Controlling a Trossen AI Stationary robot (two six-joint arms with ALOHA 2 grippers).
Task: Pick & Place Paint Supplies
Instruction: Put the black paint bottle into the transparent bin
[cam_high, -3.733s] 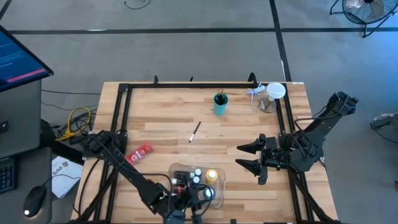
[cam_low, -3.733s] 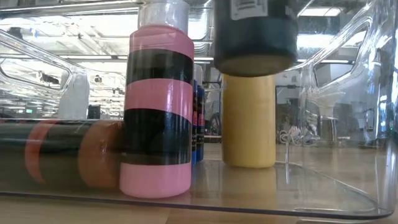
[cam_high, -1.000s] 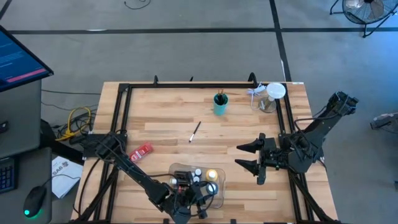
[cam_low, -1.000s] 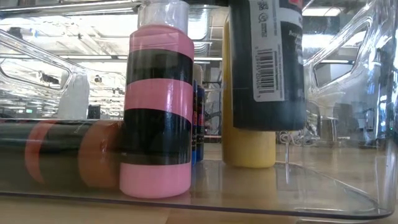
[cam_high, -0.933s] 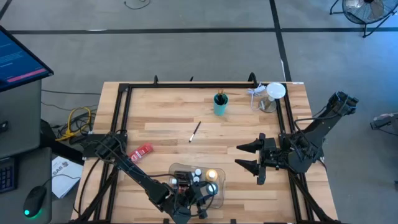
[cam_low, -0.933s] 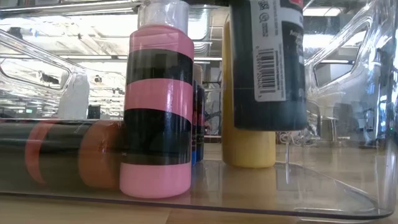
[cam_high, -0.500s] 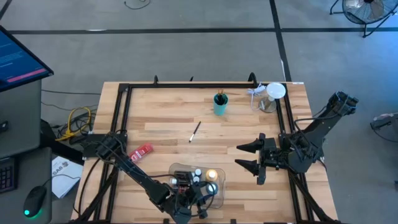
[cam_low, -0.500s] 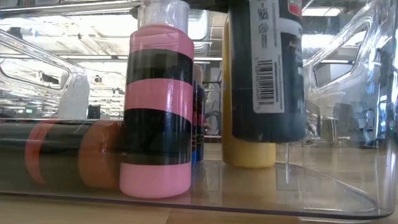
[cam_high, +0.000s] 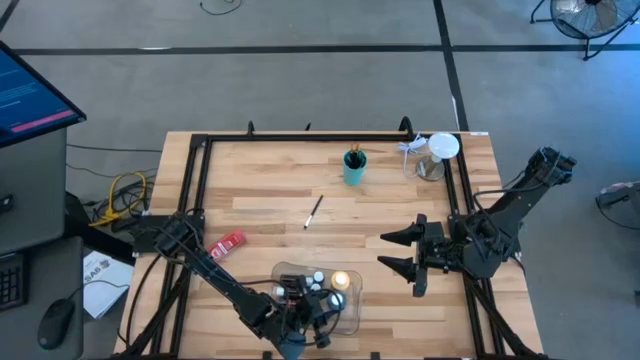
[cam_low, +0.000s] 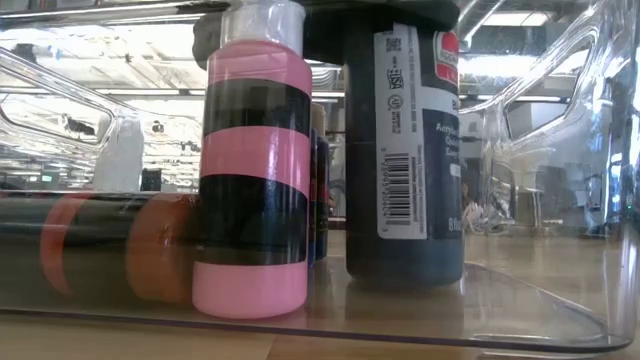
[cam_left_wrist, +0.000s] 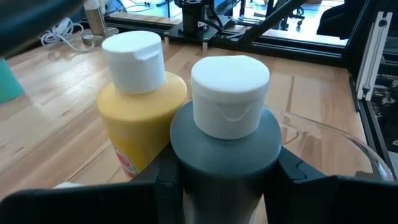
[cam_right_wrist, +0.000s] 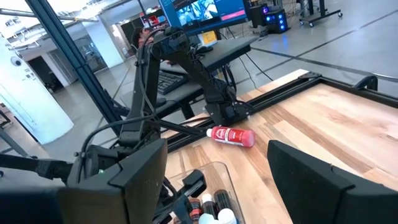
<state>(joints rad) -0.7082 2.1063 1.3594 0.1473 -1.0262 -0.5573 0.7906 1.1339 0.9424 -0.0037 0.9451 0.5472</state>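
Starting on the left side of the counter (cam_high: 260, 200): a red paint tube (cam_high: 226, 243) lies flat on the wood, well apart from everything else. Over at the near edge sits the clear tray (cam_high: 352, 318), and the left gripper (cam_left_wrist: 224, 171) is down inside it, fingers (cam_left_wrist: 166, 174) clamped on either side of a dark grey bottle (cam_low: 403, 160) with a white cap. In the low view that bottle stands upright with its base on the tray floor, just beside a pink and black striped bottle (cam_low: 254, 165) and a dark blue one tucked behind it. The yellow bottle (cam_left_wrist: 140, 115) is touching the grey one, wrist cam shows them shoulder to shoulder. Another bottle lies on its side (cam_low: 95, 245) at the left of the tray.

Middle of the counter: a thin dark-handled brush (cam_high: 314, 211) lying loose, and behind it a teal cup (cam_high: 354, 166) with a couple of brushes standing in it.

Right side: the right gripper (cam_high: 395, 251) hangs over bare wood, fingers (cam_right_wrist: 311, 171) spread wide and holding nothing, well apart from the tray. Some clear cup thing (cam_high: 436, 155) sits at the far right corner
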